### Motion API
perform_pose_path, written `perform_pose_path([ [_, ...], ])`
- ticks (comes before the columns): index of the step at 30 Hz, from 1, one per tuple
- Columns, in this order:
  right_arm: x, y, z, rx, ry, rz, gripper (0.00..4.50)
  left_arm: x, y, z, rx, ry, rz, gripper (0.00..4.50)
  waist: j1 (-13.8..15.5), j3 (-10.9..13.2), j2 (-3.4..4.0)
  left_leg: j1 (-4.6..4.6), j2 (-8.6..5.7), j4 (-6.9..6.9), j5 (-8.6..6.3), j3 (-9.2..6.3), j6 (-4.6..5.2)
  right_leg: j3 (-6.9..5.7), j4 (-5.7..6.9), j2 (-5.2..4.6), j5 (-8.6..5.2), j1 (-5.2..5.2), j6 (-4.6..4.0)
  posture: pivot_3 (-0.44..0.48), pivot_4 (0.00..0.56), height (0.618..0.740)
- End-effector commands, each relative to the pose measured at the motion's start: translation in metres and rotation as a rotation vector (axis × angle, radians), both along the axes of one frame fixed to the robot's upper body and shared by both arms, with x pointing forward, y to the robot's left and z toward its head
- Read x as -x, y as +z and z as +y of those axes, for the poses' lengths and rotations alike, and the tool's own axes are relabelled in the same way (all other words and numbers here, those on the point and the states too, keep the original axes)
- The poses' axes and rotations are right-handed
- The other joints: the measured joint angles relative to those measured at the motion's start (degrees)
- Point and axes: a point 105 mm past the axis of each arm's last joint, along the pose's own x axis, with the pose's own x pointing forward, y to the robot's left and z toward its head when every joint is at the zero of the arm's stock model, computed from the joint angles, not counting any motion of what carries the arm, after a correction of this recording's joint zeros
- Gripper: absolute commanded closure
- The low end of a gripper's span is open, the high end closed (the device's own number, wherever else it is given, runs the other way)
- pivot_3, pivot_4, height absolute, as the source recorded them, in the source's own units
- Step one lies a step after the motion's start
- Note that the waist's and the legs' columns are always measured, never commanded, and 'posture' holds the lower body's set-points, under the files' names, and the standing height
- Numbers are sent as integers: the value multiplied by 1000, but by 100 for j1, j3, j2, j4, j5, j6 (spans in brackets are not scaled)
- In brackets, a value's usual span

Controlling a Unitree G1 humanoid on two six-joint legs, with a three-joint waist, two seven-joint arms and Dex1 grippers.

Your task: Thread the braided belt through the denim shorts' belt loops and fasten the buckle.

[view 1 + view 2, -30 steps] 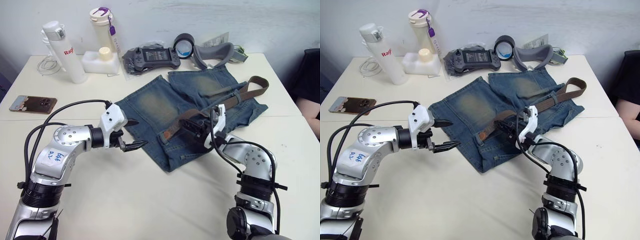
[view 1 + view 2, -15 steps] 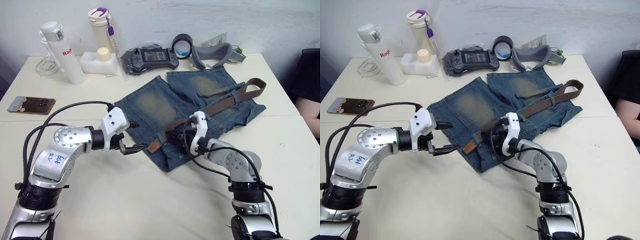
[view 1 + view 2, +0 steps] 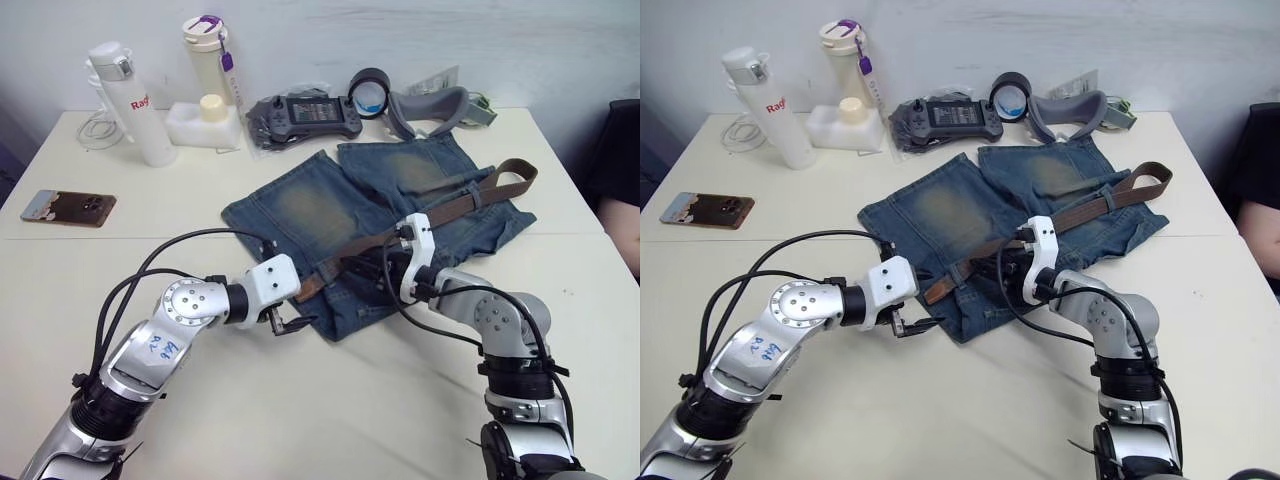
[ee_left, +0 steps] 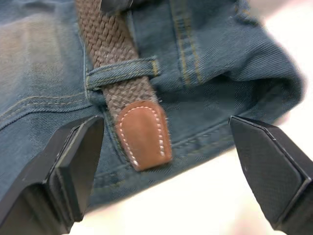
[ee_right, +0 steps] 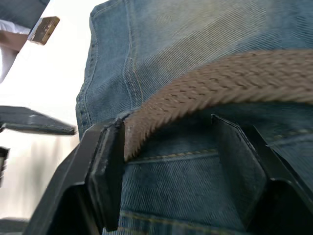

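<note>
The denim shorts (image 3: 300,205) lie flat mid-table. Across their waistband runs the braided belt (image 3: 455,205), from a folded end at the far right down to its tan tip (image 4: 144,134). That tip has just passed under one of the belt loops (image 4: 122,73). My left gripper (image 4: 164,121) is open, its fingers wide on either side of the tip and not touching it. My right gripper (image 5: 168,132) is open further along the waistband, where the belt passes behind one of its fingers (image 5: 110,161). The buckle is hidden.
At the back stand two bottles (image 3: 130,100), a white container (image 3: 200,120), a game controller (image 3: 303,112), a tape roll (image 3: 368,92) and a grey padded band (image 3: 430,105). A phone (image 3: 68,206) lies far left. A person (image 3: 625,180) sits at the right edge.
My right gripper has slid the belt leftward and then opened, letting go of it. My left arm has swung right, bringing its open gripper up to the belt tip.
</note>
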Motion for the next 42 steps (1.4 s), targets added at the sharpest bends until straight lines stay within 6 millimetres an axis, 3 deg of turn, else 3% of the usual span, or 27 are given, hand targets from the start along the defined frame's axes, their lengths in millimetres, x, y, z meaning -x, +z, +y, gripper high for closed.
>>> perform_pose_path([
  [1, 5, 26, 8, -41, 62, -60, 1465, -17, 5, 8, -87, 93, -136, 0, -9, 0, 0, 0, 3, -2, 0, 1, 0, 0, -2, 4, 0, 0, 0, 0, 150, 731],
  [4, 4, 30, 7, -35, 70, -64, 1465, -23, 7, 12, -97, 138, -174, 0, 4, 0, 0, -1, 2, -1, 0, 0, 0, 0, -2, 4, 0, -1, 0, 0, 150, 731],
  [5, 4, 32, 6, -20, 77, -72, 1400, -23, 9, 11, -87, 140, -177, 447, 4, 0, 0, -1, 2, 0, 0, 0, 0, 0, -2, 4, 0, -1, 0, 0, 150, 731],
  [7, 5, 34, 4, 8, 87, -84, 1400, -24, 10, 9, -75, 139, -178, 804, 7, 0, 0, -3, 2, 2, 0, 0, 1, -1, -2, 1, 0, -1, 0, 0, 150, 731],
  [16, 3, 39, -34, 352, 158, -201, 1400, -23, 23, 13, -7, 172, -199, 4403, 18, 0, 0, -6, -2, 8, 0, -5, 6, -8, -1, -4, 0, 0, 0, 0, 150, 731],
  [19, -2, 39, -40, 386, 160, -214, 1400, -21, 25, 21, -16, 189, -212, 4467, -8, 0, 0, -6, 0, 6, 0, -4, 6, -8, -4, -2, 0, 0, 0, 0, 150, 731],
  [22, -11, 24, -45, 438, 143, -183, 2697, -17, 27, 31, -42, 207, -234, 4500, -3, 0, 0, -5, 2, 7, 1, -3, 5, -8, -3, 1, 0, 0, 0, 0, 150, 731],
  [23, -14, 14, -46, 474, 145, -162, 3343, -16, 26, 41, -89, 228, -265, 4500, 2, 0, 0, -5, 2, 8, 1, -3, 5, -8, -4, 0, 0, 1, 0, 0, 150, 731],
  [25, -17, -3, -47, 528, 157, -130, 4214, -13, 24, 65, -185, 273, -307, 4500, -18, 0, 0, -5, 3, 8, 1, -3, 5, -8, -5, 0, 0, 1, 0, 0, 150, 731],
  [26, -17, -8, -46, 545, 165, -118, 4427, -11, 22, 76, -226, 291, -318, 4500, -33, 0, 0, -4, 3, 7, 1, -1, 5, -6, -4, 0, 0, 0, 0, 0, 150, 731],
  [28, -18, -15, -45, 563, 179, -106, 4427, -6, 19, 101, -292, 336, -328, 4500, -42, -2, -2, 0, 5, 5, 1, 1, 5, -5, -3, 1, 0, 0, 0, 0, 150, 731],
  [29, -18, -18, -44, 564, 189, -96, 4427, 0, 17, 127, -352, 391, -314, 4500, -25, -4, -5, 4, 9, 6, 1, 0, 5, -7, -3, 3, 0, 4, 0, 0, 150, 731],
  [31, -17, -21, -43, 565, 203, -86, 4427, 10, 15, 155, -422, 443, -297, 4500, -80, -18, -28, 6, 12, 9, 0, 2, 5, -5, -9, 2, 0, 1, -2, 0, 150, 731],
  [32, -17, -23, -42, 566, 216, -83, 4427, 22, 11, 184, -493, 502, -254, 4500, -81, -18, -28, 11, 18, 1, -1, 1, 2, -6, -8, 5, 1, 10, -6, 0, 150, 731],
  [35, -19, -25, -38, 561, 240, -81, 4427, 48, 12, 233, -602, 628, -181, 4500, -89, -22, -35, 30, 18, -9, -5, 2, -1, -8, -13, 2, -1, 17, -9, 0, 150, 731],
  [40, -22, -24, -26, 539, 280, -93, 4427, 85, 23, 289, -699, 858, -95, 4500, -147, -30, -47, 74, 23, -16, -57, 6, 20, -12, -20, -3, -8, 48, -23, 0, 150, 731],
  [42, -23, -23, -23, 534, 289, -98, 4427, 92, 22, 295, -715, 883, -66, 4500, -167, -30, -48, 82, 27, -19, -65, 6, 14, -21, -24, -2, -11, 57, -28, 0, 150, 731],
])
